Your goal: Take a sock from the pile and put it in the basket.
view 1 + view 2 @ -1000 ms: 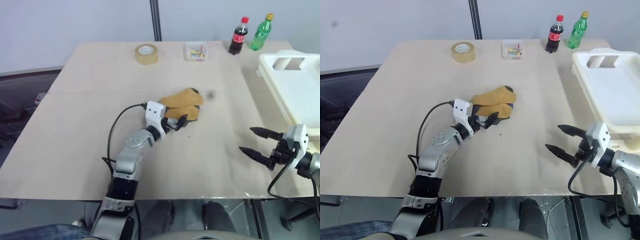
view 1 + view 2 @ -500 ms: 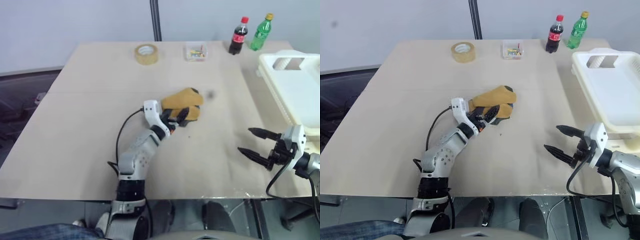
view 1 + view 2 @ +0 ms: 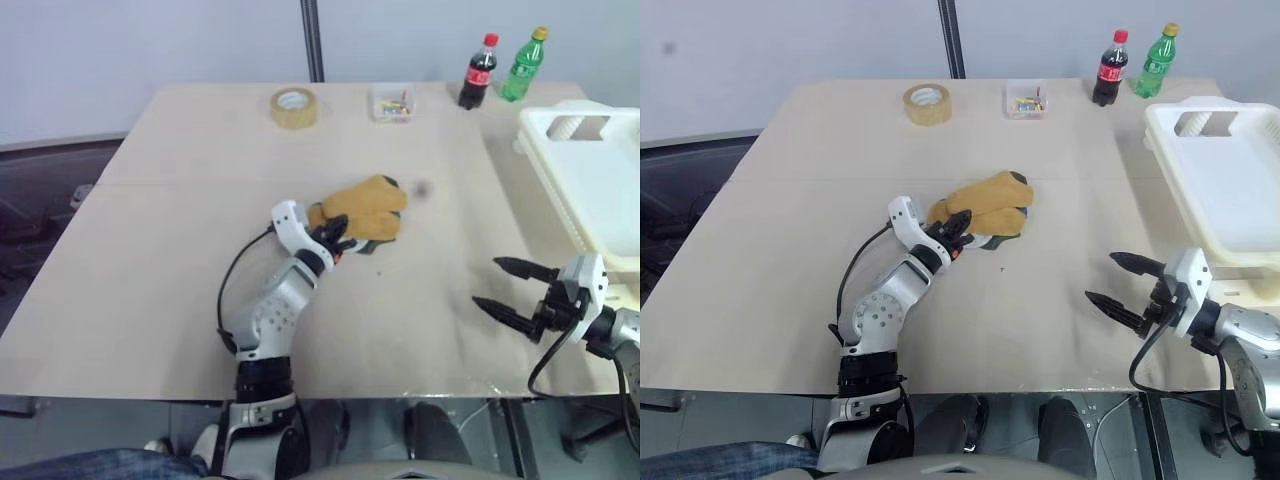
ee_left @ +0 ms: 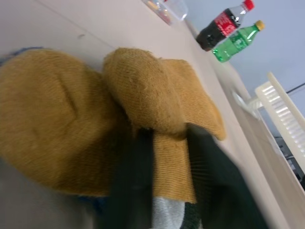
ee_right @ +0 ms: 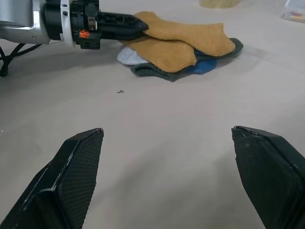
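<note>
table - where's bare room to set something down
Bare table left of the pile; more between the pile and the right end effector. Crowded along the far edge: tape roll, clear box, two bottles.

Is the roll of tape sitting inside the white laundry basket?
No, the roll of tape lies on the table near its far edge, well apart from the basket at the right side.

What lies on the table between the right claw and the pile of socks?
Nothing but bare table: in the left eye view the stretch from the right claw to the pile is bare.
</note>
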Robot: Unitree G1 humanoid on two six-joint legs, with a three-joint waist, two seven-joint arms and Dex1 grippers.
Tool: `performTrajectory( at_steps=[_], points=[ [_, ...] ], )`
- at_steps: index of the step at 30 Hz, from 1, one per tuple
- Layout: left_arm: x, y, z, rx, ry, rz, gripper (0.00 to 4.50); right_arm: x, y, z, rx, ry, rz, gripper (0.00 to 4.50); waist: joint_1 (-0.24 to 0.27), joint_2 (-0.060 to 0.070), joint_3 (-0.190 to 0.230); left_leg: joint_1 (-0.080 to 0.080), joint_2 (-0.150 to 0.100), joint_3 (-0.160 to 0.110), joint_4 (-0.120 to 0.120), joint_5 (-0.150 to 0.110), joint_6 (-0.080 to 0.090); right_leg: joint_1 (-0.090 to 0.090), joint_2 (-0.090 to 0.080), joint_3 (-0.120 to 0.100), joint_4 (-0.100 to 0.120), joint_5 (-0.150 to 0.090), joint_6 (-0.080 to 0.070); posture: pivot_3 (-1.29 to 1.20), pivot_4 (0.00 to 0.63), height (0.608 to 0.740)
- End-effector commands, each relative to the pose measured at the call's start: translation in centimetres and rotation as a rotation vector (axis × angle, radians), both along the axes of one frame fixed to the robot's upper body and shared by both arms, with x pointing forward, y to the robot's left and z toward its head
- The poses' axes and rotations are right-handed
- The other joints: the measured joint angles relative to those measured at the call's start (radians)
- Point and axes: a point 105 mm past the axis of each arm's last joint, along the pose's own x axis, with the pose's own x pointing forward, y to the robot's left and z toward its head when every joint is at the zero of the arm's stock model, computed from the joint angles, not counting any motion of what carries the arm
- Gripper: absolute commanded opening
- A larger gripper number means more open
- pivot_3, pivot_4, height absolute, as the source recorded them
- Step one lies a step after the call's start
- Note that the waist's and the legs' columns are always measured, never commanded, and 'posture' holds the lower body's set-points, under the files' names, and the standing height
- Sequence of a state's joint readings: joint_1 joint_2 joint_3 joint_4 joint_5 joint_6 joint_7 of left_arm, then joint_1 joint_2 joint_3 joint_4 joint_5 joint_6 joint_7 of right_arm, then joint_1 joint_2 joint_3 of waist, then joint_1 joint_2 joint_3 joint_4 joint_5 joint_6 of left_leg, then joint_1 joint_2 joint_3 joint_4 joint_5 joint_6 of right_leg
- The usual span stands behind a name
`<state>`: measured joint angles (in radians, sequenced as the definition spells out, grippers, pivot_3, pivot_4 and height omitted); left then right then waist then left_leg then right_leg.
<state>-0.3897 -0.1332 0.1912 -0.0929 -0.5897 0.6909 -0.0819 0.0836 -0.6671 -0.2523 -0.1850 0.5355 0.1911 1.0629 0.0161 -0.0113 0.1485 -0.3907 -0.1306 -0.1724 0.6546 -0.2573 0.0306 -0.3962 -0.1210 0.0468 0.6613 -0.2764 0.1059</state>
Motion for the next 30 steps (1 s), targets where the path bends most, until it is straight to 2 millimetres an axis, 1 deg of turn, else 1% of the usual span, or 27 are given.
performTrajectory(
  at_steps=[1,5,7,9,11,15,19,24,30],
  points=[
    [-0.3,-0.9,1.2,-0.031,-0.037,-0.038,0.05,-0.1,0.1,0.7,-0.001,-0.041,0.003,4.50,0.000,0.000,0.000,0.000,0.000,0.000,0.000,0.000,0.000,0.000,0.000,0.000,0.000,0.000,0.000,0.00,0.150,0.740],
    [-1.5,-2.4,2.1,-0.034,-0.071,-0.142,0.05,0.0,0.1,0.9,0.005,-0.046,-0.001,4.50,0.000,0.000,0.000,0.000,0.000,0.000,0.000,0.000,0.000,0.000,0.000,0.000,0.000,0.000,0.000,0.00,0.150,0.740],
    [-2.8,-3.3,2.7,-0.048,-0.090,-0.230,0.05,0.0,0.1,0.9,0.005,-0.048,-0.001,4.50,-0.001,0.000,0.000,0.000,0.000,0.000,0.000,0.000,0.000,0.000,0.000,0.000,0.000,0.000,0.000,0.00,0.150,0.740],
    [-4.0,-3.7,2.7,-0.059,-0.079,-0.288,0.05,0.0,-0.1,1.1,0.002,-0.052,-0.004,4.50,-0.001,0.000,0.000,0.000,0.000,0.000,0.000,0.000,0.000,0.000,0.000,0.000,0.000,0.000,0.000,0.00,0.150,0.740],
    [-5.1,-4.0,2.3,-0.038,-0.062,-0.338,0.05,0.0,-0.3,1.2,0.001,-0.055,-0.007,4.50,-0.002,0.000,0.000,0.000,0.000,0.000,0.000,0.000,0.000,0.000,0.000,0.000,0.000,0.000,0.000,0.00,0.150,0.740],
    [-8.4,-4.2,0.0,0.091,0.013,-0.505,0.05,-0.1,-0.7,1.5,-0.006,-0.059,-0.011,4.50,-0.002,0.001,0.000,0.001,0.000,0.000,0.000,0.000,0.000,0.000,0.001,0.001,0.001,0.000,0.000,0.00,0.150,0.740],
    [-11.1,-4.5,-1.0,0.089,0.056,-0.652,0.05,-0.2,-0.9,1.7,-0.010,-0.058,-0.011,4.50,0.000,0.001,0.000,0.001,0.000,0.000,0.000,0.000,0.000,0.000,0.001,0.001,0.001,0.000,0.000,0.00,0.150,0.740],
    [-12.5,-3.9,-1.8,0.107,0.098,-0.750,0.05,-0.6,-1.1,1.9,-0.010,-0.054,-0.007,4.50,0.000,0.001,-0.001,0.002,0.000,0.000,0.000,0.000,0.000,0.001,0.001,0.001,0.001,0.000,0.000,0.00,0.150,0.740],
    [-12.6,-3.5,-2.7,0.163,0.102,-0.784,0.05,-1.1,-1.1,1.9,-0.019,-0.033,0.015,4.50,-0.001,0.001,-0.001,0.002,0.000,0.001,-0.001,0.000,0.000,0.001,0.001,0.002,0.001,0.000,0.000,0.00,0.150,0.740]
  ],
)
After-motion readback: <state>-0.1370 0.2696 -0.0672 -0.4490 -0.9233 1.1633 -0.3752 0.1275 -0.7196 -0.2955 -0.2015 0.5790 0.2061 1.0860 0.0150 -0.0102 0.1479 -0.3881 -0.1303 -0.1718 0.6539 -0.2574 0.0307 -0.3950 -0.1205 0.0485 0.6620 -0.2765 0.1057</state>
